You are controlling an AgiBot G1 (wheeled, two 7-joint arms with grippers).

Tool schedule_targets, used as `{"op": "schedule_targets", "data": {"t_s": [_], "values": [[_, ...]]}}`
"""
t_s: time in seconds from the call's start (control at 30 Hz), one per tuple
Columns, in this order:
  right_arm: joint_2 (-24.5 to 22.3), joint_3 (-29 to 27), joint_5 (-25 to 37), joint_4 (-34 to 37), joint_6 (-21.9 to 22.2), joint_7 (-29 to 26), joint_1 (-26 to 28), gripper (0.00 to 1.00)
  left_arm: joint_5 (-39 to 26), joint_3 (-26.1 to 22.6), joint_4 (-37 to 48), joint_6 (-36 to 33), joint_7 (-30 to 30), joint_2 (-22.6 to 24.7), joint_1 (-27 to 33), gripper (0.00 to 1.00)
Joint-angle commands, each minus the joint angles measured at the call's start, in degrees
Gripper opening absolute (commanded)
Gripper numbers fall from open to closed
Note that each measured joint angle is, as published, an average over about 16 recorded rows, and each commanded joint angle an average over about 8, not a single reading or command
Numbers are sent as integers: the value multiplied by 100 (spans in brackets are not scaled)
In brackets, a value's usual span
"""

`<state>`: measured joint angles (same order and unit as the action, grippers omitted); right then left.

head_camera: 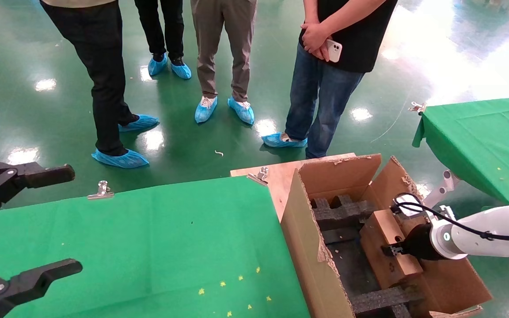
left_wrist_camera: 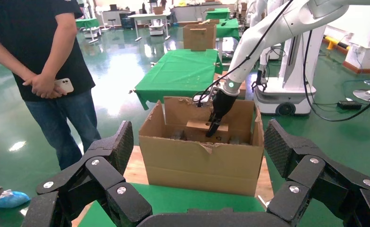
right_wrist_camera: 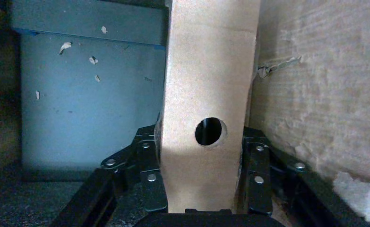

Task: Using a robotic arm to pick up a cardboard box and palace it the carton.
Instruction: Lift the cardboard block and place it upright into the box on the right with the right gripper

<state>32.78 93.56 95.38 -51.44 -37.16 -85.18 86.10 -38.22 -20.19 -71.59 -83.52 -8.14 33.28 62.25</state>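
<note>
The large carton (head_camera: 304,229) with ragged flaps and black foam inserts (head_camera: 343,212) stands open to the right of my green table. My white right arm (head_camera: 488,229) reaches into it from the right. My right gripper (head_camera: 392,250) is opening around the small brown cardboard box (head_camera: 385,240), low inside the carton near its right wall. In the right wrist view the fingers (right_wrist_camera: 256,165) are on both sides of the box (right_wrist_camera: 206,85), just below its round hole (right_wrist_camera: 210,131). The left wrist view shows the carton (left_wrist_camera: 202,163), the box (left_wrist_camera: 199,126) and my right gripper (left_wrist_camera: 214,128). My left gripper (head_camera: 60,223) is open and empty at the far left.
Several people in blue shoe covers (head_camera: 206,108) stand on the green floor beyond the table. The green-clothed table (head_camera: 148,247) has metal clips (head_camera: 101,190) on its far edge. A wooden board (head_camera: 276,174) lies under the carton. Another green table (head_camera: 488,137) stands at the right.
</note>
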Motion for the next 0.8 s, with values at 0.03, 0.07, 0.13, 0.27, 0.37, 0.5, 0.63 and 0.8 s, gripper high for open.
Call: {"op": "schedule_targets", "data": {"t_s": [0.03, 0.07, 0.13, 0.27, 0.37, 0.5, 0.63, 0.8], "values": [[-2, -2, 4, -1, -8, 6, 13, 100, 0, 0, 0, 0, 0, 0, 0, 100], [-5, -3, 6, -9, -12, 7, 20, 100, 0, 0, 0, 0, 0, 0, 0, 100], [-14, -5, 11, -26, -20, 6, 35, 100, 0, 0, 0, 0, 0, 0, 0, 100], [-39, -14, 28, -70, -31, -5, 78, 100, 0, 0, 0, 0, 0, 0, 0, 100], [-68, -35, 48, -110, -26, -20, 140, 100, 0, 0, 0, 0, 0, 0, 0, 100], [-124, -99, 83, -191, 5, -34, 294, 100, 0, -1, 0, 0, 0, 0, 0, 100], [-197, -218, 102, -342, 49, -11, 553, 100, 0, -1, 0, 0, 0, 0, 0, 100], [-320, -448, 18, -685, 80, 149, 985, 100, 0, -1, 0, 0, 0, 0, 0, 100]]}}
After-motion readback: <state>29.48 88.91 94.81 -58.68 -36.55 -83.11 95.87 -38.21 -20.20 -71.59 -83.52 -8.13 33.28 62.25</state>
